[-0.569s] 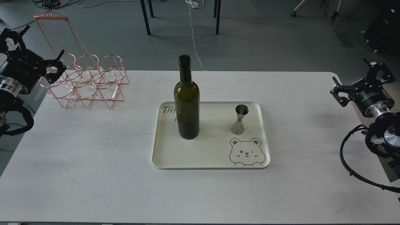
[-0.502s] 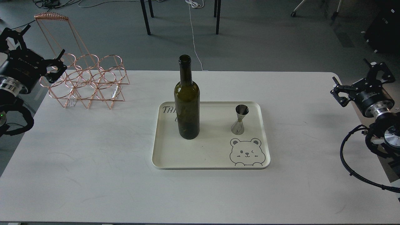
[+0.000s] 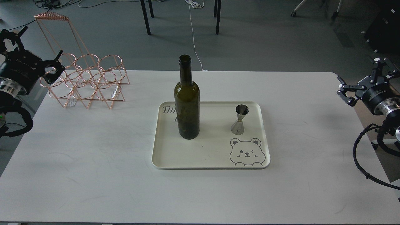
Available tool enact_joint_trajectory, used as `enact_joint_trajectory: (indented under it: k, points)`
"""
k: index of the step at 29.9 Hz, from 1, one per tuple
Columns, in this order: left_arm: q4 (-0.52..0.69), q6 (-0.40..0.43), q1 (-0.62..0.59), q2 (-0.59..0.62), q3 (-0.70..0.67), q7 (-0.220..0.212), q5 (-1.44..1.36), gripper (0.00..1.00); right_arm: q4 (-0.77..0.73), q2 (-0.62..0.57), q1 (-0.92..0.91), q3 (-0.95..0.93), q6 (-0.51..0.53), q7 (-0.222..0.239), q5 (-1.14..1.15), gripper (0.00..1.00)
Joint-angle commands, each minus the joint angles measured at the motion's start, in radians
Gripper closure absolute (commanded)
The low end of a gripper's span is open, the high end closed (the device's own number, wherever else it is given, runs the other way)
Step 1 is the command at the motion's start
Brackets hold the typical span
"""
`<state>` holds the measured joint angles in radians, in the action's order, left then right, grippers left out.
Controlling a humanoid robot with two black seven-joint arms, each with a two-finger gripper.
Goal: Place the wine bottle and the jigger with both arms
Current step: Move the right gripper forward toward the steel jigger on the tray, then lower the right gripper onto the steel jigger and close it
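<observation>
The dark green wine bottle [image 3: 187, 103] stands upright on the left part of the cream tray [image 3: 203, 156]. The steel jigger [image 3: 240, 119] stands upright on the tray's right part, above a bear drawing. My left gripper [image 3: 34, 51] is open and empty at the far left table edge, beside the copper rack. My right gripper [image 3: 365, 79] is open and empty past the table's right edge. Both are far from the tray.
A copper wire bottle rack [image 3: 86, 79] with a tall handle stands at the table's back left. The white table [image 3: 93, 162] carries the tray in its middle. Chair legs and cables lie on the floor behind.
</observation>
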<state>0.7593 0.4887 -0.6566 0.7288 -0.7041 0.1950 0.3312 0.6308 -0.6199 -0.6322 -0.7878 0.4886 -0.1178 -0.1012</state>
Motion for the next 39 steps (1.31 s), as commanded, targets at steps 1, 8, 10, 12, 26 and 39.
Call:
enact_joint_trajectory:
  k: [1, 8, 10, 12, 26, 39]
  points:
    - [-0.002, 0.000, 0.000, 0.009, 0.000, 0.000, 0.000, 0.01, 0.127, -0.108, 0.002, -0.001, 0.000, -0.003, 0.176, 0.01]
    - [-0.002, 0.000, 0.000, 0.003, 0.000, 0.000, 0.000, 0.01, 0.507, -0.241, 0.005, -0.004, 0.000, -0.002, 0.512, 0.01]
    - [-0.002, 0.000, 0.000, 0.003, 0.000, 0.000, 0.000, 0.01, 0.620, -0.268, 0.011, 0.001, 0.000, -0.002, 0.608, 0.01]
    - [-0.002, 0.000, 0.000, 0.003, 0.000, 0.000, 0.000, 0.01, 0.702, -0.273, 0.025, 0.004, -0.024, -0.002, 0.745, 0.01]
    - [-0.003, 0.000, 0.000, 0.009, 0.000, 0.000, -0.001, 0.01, 0.862, -0.130, 0.042, 0.124, -0.305, -0.016, 1.731, 0.01]
    - [-0.006, 0.000, 0.003, 0.006, 0.000, 0.014, -0.001, 0.01, 0.750, 0.015, 0.055, 0.271, -0.400, -0.017, 2.244, 0.11]
